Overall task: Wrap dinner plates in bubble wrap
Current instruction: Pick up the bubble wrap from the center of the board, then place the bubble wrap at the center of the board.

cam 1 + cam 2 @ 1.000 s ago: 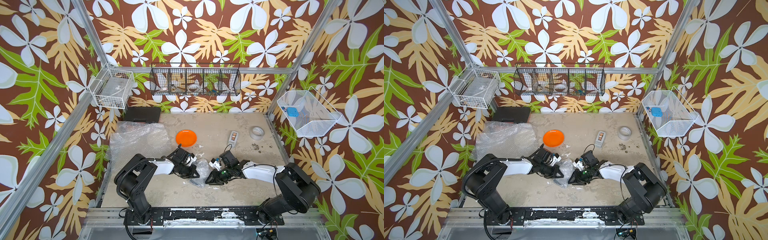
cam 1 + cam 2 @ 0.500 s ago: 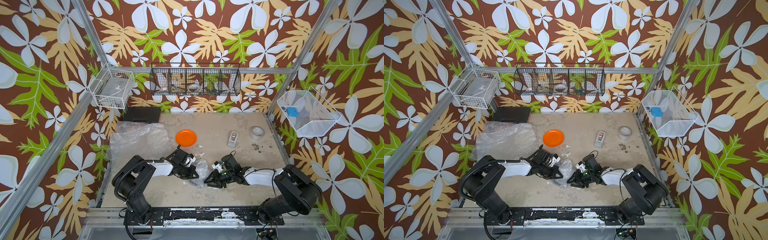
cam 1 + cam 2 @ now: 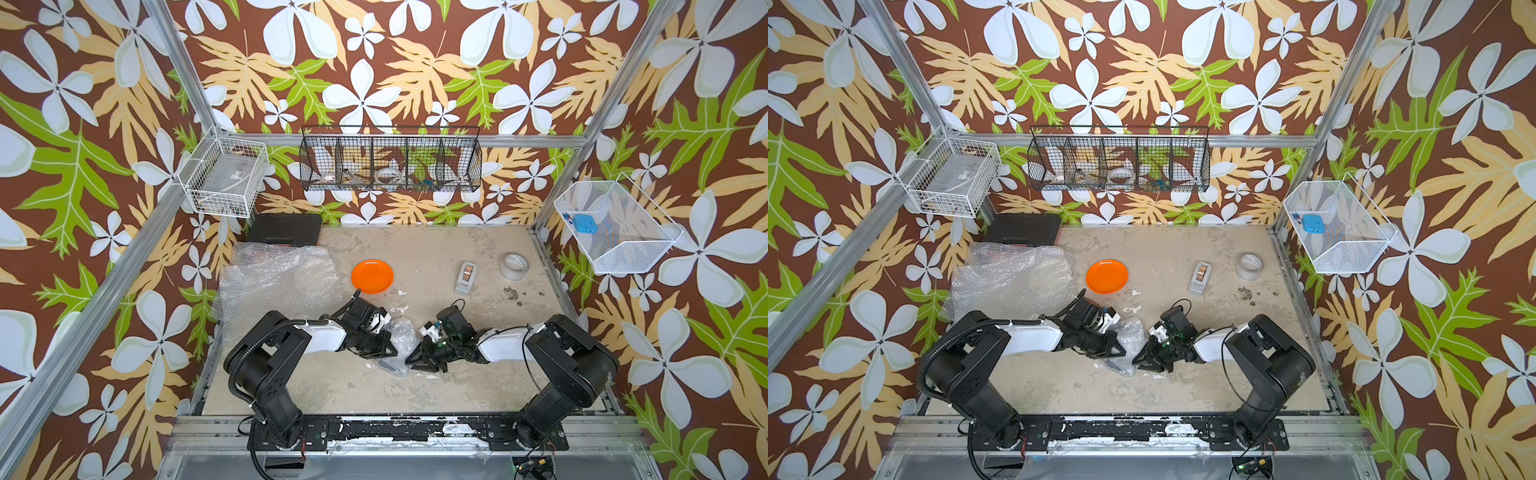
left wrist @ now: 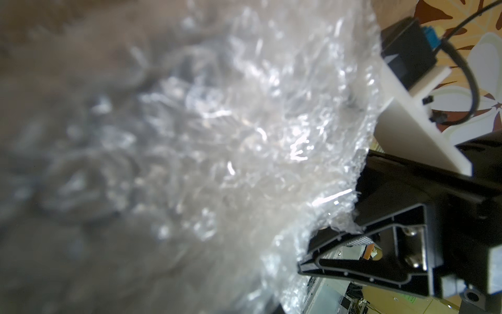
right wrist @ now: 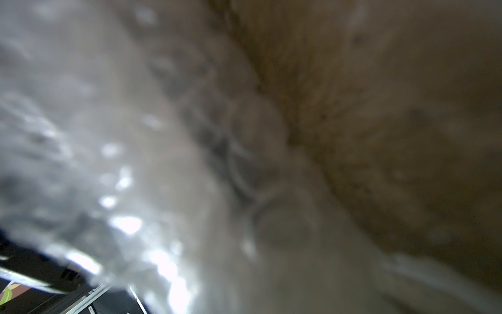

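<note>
Your left claw [image 3: 390, 352] is closed, its tip touching the bundle of bubble wrap [image 3: 401, 334]. Whether a fold is pinched in it cannot be told. Your right claw [image 3: 411, 360] meets the same bundle from the opposite side. In the left wrist view the wrap's ragged edge lies between its jaws, which stand slightly apart, and you cannot tell whether they have bitten.

Taking 12 o'clock as the back wall in both top views, the bundle sits at 3 o'clock from the left claw and about 9 o'clock from the right. It lies between the two tips, with neither arm nearer. Its long axis runs 12 to 6, crosswise to both claws. A dark shape [image 3: 388, 366] shows through at its 6 o'clock end, too small to call a plate.

Both forearms lie low and nearly level over the counter [image 3: 457, 386], aimed at each other, elbows bent back near the bases. The orange plate [image 3: 372, 276] lies bare at 12 o'clock from the left claw, well apart. Any tightening pull, I judge, should run 9 to 3.
</note>
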`<state>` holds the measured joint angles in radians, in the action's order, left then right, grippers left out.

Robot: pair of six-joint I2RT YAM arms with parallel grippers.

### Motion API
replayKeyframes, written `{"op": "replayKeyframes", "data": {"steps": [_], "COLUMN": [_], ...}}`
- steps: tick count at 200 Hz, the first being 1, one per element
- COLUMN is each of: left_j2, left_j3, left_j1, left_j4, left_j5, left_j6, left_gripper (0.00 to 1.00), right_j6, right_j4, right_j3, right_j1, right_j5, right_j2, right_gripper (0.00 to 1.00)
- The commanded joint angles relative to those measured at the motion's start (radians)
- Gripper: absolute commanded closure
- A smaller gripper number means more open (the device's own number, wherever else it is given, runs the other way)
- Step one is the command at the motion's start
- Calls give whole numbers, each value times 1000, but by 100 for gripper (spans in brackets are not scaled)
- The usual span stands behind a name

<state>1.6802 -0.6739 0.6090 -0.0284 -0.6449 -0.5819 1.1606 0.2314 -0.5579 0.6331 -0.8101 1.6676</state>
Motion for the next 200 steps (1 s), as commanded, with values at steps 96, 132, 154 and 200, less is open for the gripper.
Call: {"op": "replayKeyframes", "data": {"steps": [96,132,154,200], "left_j2": [-210,-273,-292,-281], "left_j3": [-265,-411,-443,-402], "left_j1": [-24,-113,-179,-294], "left_j4": [365,486,511,518], "left_j5": [199,303,349,314], "left_j6": [35,101,146,207], "left_gripper": [68,59,56,57], "right_j6": [-191,-282,-339,-420], "right_j4": [-242,-335,-374,-491], "right_j3": [-111,-229,-364,-796], "right_j1": [-77,-196,-283,-397], "right_j5": [165,146,137,146], "right_j2": [-129,-125,-49,257], "right_gripper": [100,100,100,100]}}
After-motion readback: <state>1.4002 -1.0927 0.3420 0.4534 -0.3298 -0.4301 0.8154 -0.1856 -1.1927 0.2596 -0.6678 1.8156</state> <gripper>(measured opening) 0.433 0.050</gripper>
